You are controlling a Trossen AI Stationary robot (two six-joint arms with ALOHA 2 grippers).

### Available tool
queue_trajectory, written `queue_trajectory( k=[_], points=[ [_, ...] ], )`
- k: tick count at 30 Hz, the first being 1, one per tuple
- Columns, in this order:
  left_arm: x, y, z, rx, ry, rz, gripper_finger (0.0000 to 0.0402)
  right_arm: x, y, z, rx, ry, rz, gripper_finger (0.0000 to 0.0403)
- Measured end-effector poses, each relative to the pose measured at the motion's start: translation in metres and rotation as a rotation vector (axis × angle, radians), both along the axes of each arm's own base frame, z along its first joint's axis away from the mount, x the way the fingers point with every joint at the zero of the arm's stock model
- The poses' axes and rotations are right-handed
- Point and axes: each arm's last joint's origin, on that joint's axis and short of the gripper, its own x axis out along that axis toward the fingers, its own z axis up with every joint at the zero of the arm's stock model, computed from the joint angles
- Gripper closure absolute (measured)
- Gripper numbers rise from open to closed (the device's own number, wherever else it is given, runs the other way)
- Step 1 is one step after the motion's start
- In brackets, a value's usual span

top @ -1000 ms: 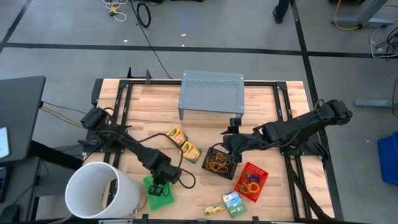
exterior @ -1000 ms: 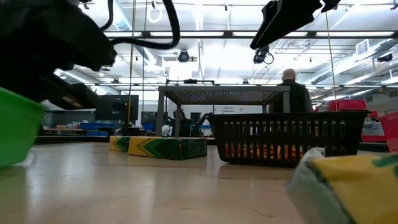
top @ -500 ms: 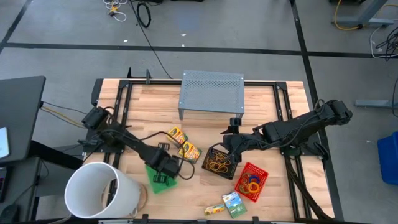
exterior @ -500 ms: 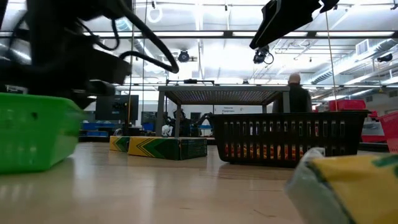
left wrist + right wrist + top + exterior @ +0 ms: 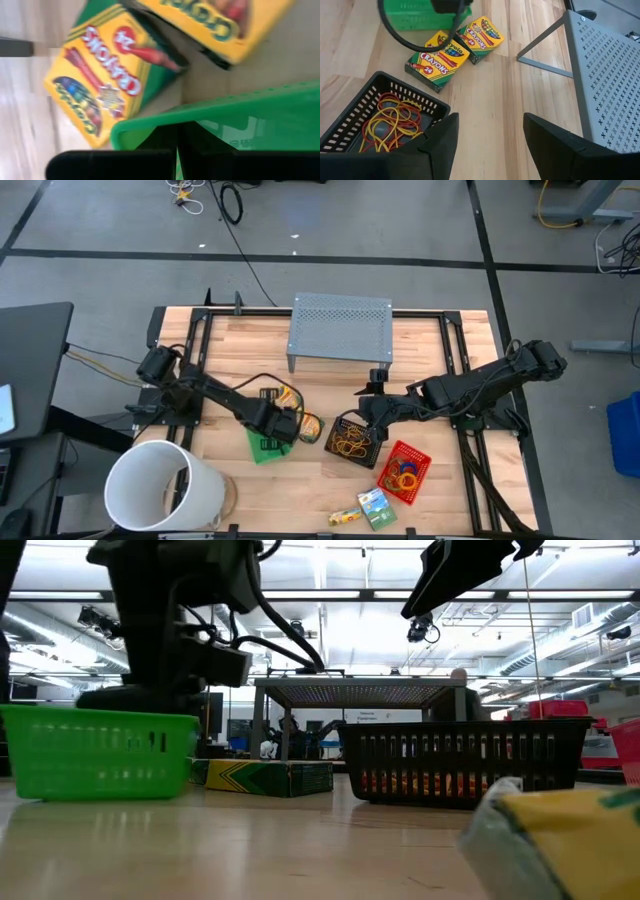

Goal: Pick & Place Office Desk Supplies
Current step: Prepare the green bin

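Basically wood table (image 5: 420,345) in big workshop w/ taped floor; left gripper (image 5: 283,430) clamps green tray (image 5: 262,448), right gripper (image 5: 372,412) released.

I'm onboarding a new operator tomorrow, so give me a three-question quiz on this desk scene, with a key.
1. True or false: the left gripper is shut on the rim of the green tray.
2. What lies in the black tray? A) crayon boxes B) rubber bands C) a glue stick
3. Fill in: the right gripper hangs open above the ____ tray.

Key: 1 true. 2 B: rubber bands fill it; the two crayon boxes lie on the table beside it. 3 black.
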Motion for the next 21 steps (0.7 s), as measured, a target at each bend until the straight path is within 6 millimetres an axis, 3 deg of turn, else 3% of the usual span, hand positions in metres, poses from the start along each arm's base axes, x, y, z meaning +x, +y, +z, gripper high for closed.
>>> queue_trajectory(
  k=[6,12,21],
  points=[
    [0.003,0.011,0.001,0.063,-0.016,0.025,0.0401,0.0,0.0,0.0,0.001,0.0,-0.001,0.0172],
    [0.004,-0.002,0.014,0.073,-0.12,-0.051,0.0393,0.0,0.0,0.0,0.001,-0.001,0.0,0.0172],
    [0.023,-0.027,0.066,-0.067,-0.52,-0.317,0.0398,0.001,0.0,0.001,0.005,-0.017,0.003,0.0172]
  ],
)
